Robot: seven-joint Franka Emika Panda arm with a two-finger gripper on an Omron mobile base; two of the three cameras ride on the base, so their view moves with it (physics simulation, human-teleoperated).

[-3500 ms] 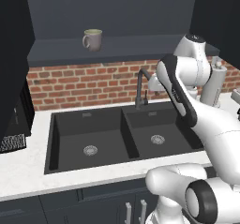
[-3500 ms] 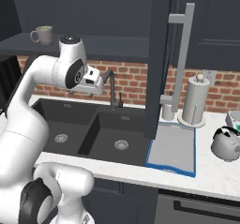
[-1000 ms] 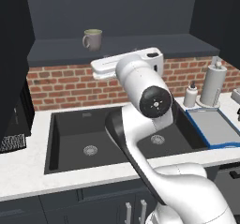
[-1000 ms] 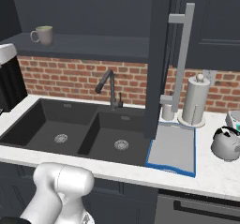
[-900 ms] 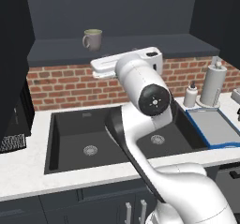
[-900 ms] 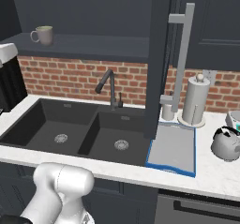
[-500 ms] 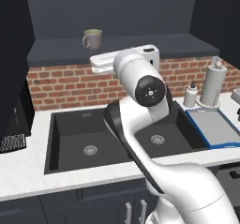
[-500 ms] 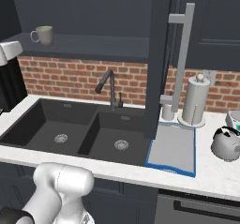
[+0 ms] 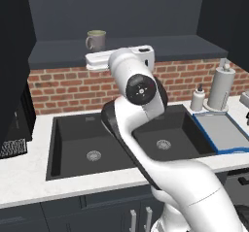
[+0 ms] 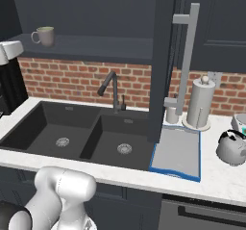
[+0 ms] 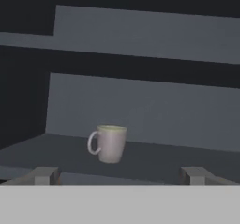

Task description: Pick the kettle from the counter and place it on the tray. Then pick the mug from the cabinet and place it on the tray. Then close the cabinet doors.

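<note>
- Dark open cabinet [image 9: 146, 46] spans above the brick wall and white counter [image 10: 226, 181].
- Mug [image 11: 108, 143] stands upright on its shelf, handle at 9 o'clock, ahead of the gripper [image 11: 119, 174], whose jaws stand wide apart, holding nothing.
- Kettle [image 10: 232, 147] sits on the counter at 3 o'clock of the bare tray [image 10: 178, 153].

Kettle [image 10: 232, 147] and tray [image 9: 221, 131] cut by edges.

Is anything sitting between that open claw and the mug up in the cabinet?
No. In the hand view, bare dark shelf lies between the open gripper and the mug.
</note>
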